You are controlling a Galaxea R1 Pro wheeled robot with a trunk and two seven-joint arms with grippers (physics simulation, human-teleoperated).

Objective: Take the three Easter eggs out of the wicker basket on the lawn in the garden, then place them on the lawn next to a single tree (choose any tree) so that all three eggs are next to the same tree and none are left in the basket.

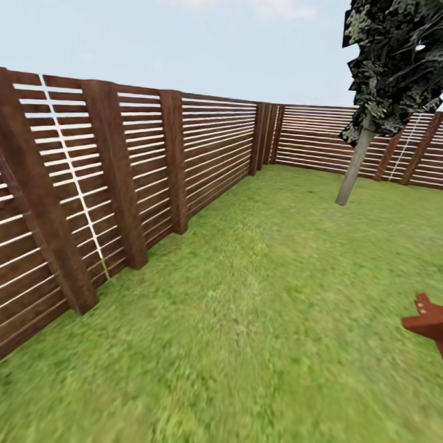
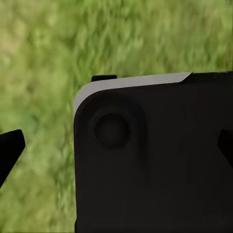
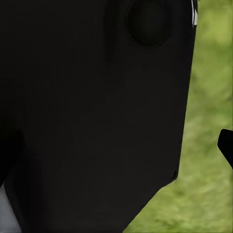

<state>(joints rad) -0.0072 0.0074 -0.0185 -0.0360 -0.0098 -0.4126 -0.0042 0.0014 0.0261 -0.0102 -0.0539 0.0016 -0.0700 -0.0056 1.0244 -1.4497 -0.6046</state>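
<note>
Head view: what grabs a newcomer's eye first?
The brown slatted fence running along the left and wrapping round the far corner. Next, the lone tree with a grey trunk at upper right, standing on the lawn. A red-brown wooden piece pokes in at the right edge; what it is cannot be told.

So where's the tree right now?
In the head view, the tree stands on the lawn at upper right, just before the far fence.
</note>
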